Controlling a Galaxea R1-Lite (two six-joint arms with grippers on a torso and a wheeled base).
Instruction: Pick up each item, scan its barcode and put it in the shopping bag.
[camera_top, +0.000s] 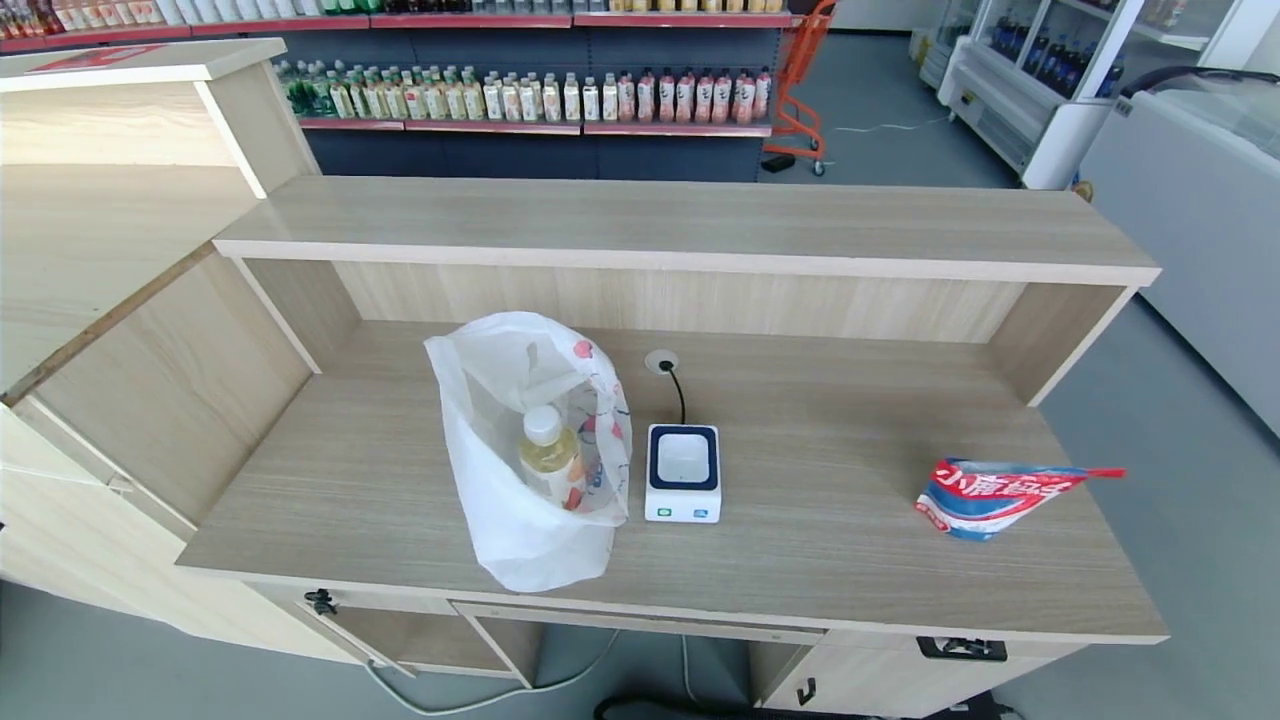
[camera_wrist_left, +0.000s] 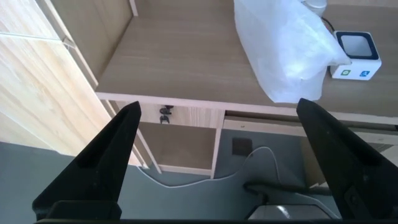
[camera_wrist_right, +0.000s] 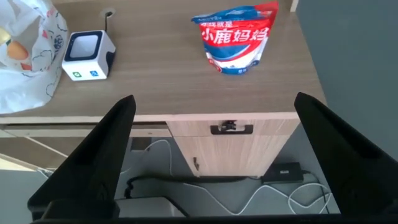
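A white plastic shopping bag (camera_top: 520, 450) stands open on the counter (camera_top: 820, 540) with a yellow-drink bottle (camera_top: 547, 455) inside it. Right beside the bag sits the white barcode scanner (camera_top: 682, 472) with its dark-framed window. A red, white and blue snack pouch (camera_top: 985, 493) stands upright near the counter's right end. My left gripper (camera_wrist_left: 217, 155) hangs open in front of the counter's front edge, off the bag (camera_wrist_left: 286, 53) and scanner (camera_wrist_left: 356, 55). My right gripper (camera_wrist_right: 214, 155) is open too, held high before the counter's front, with the pouch (camera_wrist_right: 239, 37), scanner (camera_wrist_right: 89, 55) and bag (camera_wrist_right: 28, 59) beyond it.
A raised wooden shelf (camera_top: 690, 225) runs along the back of the counter, with side walls at both ends. The scanner's cable goes into a grommet hole (camera_top: 661, 362). Cabinet doors and loose cables (camera_wrist_right: 205, 186) lie under the counter. Store shelves and freezers stand behind.
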